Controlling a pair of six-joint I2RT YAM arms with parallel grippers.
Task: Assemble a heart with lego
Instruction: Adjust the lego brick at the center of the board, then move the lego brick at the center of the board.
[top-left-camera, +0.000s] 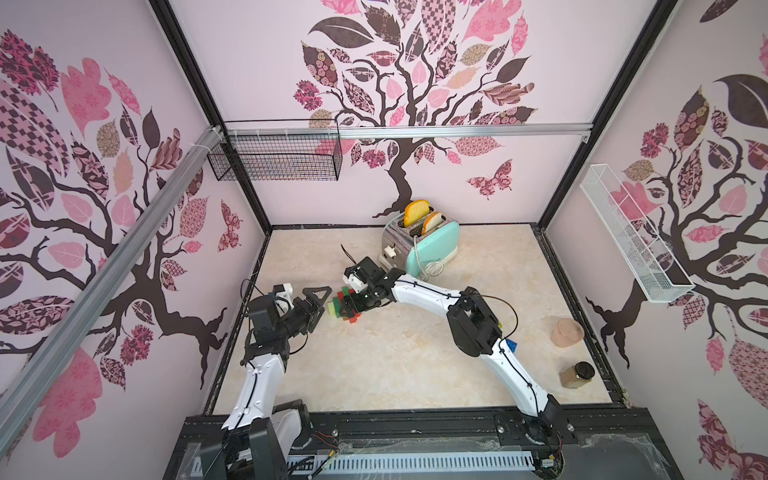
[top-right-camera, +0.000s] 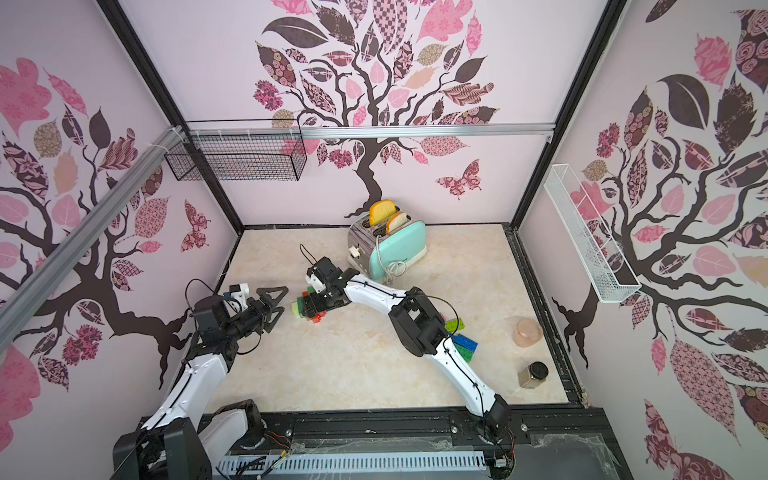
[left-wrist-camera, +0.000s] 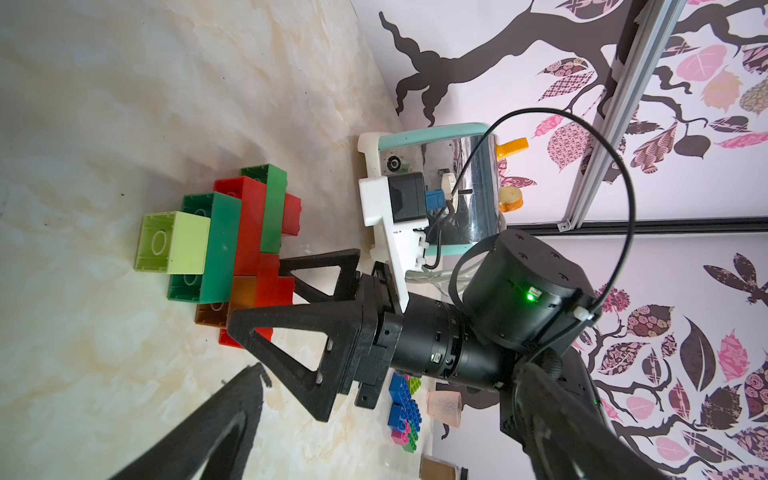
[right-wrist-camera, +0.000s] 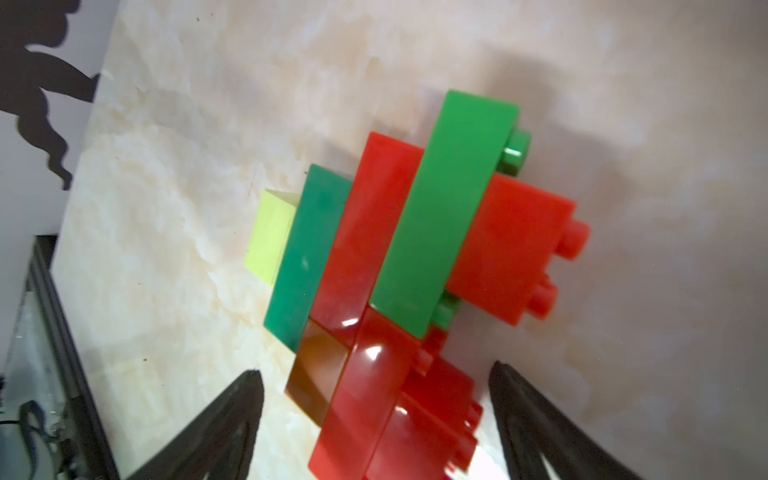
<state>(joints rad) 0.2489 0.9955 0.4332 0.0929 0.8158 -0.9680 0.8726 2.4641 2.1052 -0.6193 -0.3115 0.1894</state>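
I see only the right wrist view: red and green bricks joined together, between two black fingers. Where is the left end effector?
Observer: The left end effector is open, beside the lime end of the joined bricks.
Operator: Thank you. Are there any spare bricks to use?
Observer: Yes, loose blue and green bricks lie to the robot's right, near a pink cup.
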